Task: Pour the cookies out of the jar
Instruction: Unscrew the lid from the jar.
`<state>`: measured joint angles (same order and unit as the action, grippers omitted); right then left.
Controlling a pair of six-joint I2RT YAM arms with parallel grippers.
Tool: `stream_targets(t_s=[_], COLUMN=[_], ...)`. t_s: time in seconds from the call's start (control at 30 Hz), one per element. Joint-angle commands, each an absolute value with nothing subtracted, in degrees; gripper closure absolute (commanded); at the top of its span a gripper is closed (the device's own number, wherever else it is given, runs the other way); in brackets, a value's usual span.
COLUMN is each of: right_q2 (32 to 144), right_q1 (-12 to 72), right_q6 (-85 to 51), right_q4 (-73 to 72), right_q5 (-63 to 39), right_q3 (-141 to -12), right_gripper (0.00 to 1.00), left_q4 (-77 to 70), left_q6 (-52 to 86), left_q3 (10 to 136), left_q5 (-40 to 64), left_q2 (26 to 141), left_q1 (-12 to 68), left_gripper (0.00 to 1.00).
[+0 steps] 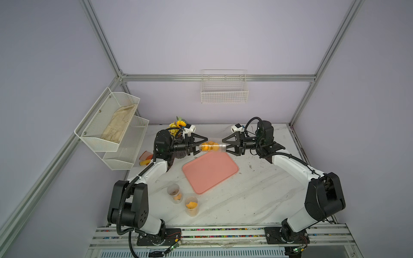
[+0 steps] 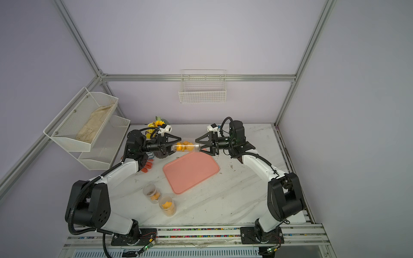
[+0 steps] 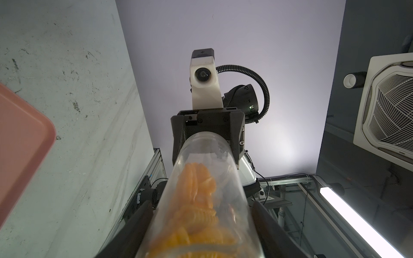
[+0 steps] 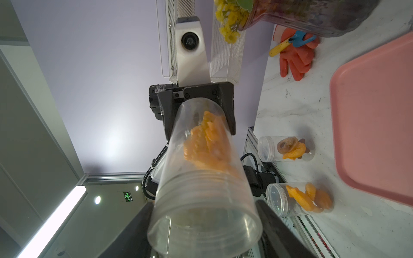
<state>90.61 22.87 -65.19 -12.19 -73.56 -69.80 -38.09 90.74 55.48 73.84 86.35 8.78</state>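
Clock set on the top views: 12 = back wall, 6 = arm bases.

Clear jar (image 1: 212,147) (image 2: 186,147) is off the desk (image 1: 257,189), lying on its side, long axis 9 to 3. In both top views it shows just at the 12 o'clock edge of the pink tray (image 1: 210,172).

Left jaws come in from 9 and are part open around the jar's base end. The left wrist view shows the jar (image 3: 207,178) wedged between both dark fingers.

Right jaws come in from 3 and pinch the ridged end. The right wrist view has a finger against each side of the jar (image 4: 201,178). Cannot tell if a cap is on that end.

Cookies (image 1: 210,146) (image 3: 196,196) (image 4: 205,143) are all inside the jar, orange-yellow, bunched in the 9 o'clock half. The 3 o'clock part of the jar looks bare.

Two more small clear jars stand on the desk at 7 o'clock of the tray, near jar (image 1: 191,206) and far jar (image 1: 174,193), both holding orange pieces.

Sunflower bouquet (image 1: 177,124) is at 11 o'clock of the held jar, behind the left arm (image 1: 154,169). Orange glove (image 2: 147,166) lies on the desk at 9 o'clock of the tray.

White wire basket (image 1: 224,91) hangs on the back wall at 12. Mesh shelf (image 1: 107,120) is on the wall at 9 to 10, with a beige cloth (image 1: 120,125) in its upper tier.
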Motion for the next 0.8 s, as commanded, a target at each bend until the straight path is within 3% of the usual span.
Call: stream_targets(t_s=[0.0, 0.13, 0.43, 0.77], right_q2=[88.2, 85.4, 84.9, 84.6], right_q1=[23.1, 23.2, 23.1, 23.4], right_q6=[-49.4, -37.3, -17.2, 1.4], right_q4=[0.4, 3.6, -2.0, -8.8], right_q5=[-73.2, -66.8, -67.4, -60.0], right_q3=[-71.4, -68.7, -65.2, -64.2], right_gripper=[0.45, 0.44, 0.44, 0.46], left_q4=[-40.1, -40.1, -41.4, -41.6], left_q6=[91.7, 91.8, 92.9, 93.3], left_q3=[57.1, 57.5, 57.5, 57.3], left_q5=[73.1, 73.1, 73.1, 73.2], left_q2=[85.6, 86.1, 86.5, 87.3], left_q1=[8.8, 8.8, 9.0, 9.1], left_gripper=[0.36, 0.36, 0.36, 0.4])
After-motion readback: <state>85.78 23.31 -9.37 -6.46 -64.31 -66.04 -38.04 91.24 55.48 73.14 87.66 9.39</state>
